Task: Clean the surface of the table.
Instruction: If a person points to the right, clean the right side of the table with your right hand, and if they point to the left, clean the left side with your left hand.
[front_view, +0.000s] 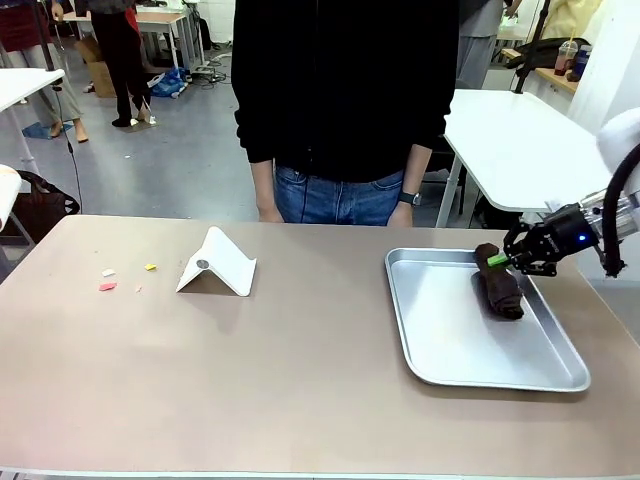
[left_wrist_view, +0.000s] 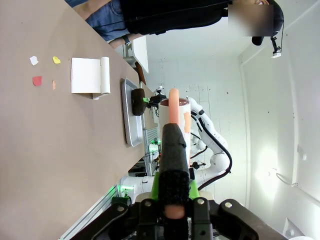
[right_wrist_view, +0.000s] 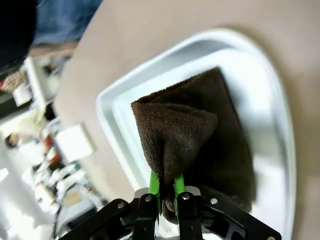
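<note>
The tan-brown table (front_view: 300, 380) spans the front view, with small pink, white and yellow scraps (front_view: 107, 285) at its left. At the right, a dark brown cloth (front_view: 503, 290) lies in a metal tray (front_view: 500, 383). My right gripper (front_view: 499, 260) is shut on the cloth's far end. In the right wrist view its green fingertips (right_wrist_view: 165, 185) pinch a raised fold of the cloth (right_wrist_view: 195, 135). My left gripper (left_wrist_view: 174, 187) is shut on a peach-coloured stick with a rough black sleeve (left_wrist_view: 173, 145), held above the table (left_wrist_view: 50, 150).
A white folded stand (front_view: 217, 264) sits left of centre, near the scraps (left_wrist_view: 37, 80). A person in a black top (front_view: 340, 90) stands at the far edge, hands down. The tray's rim (right_wrist_view: 107, 107) rises around the cloth. White tables stand behind.
</note>
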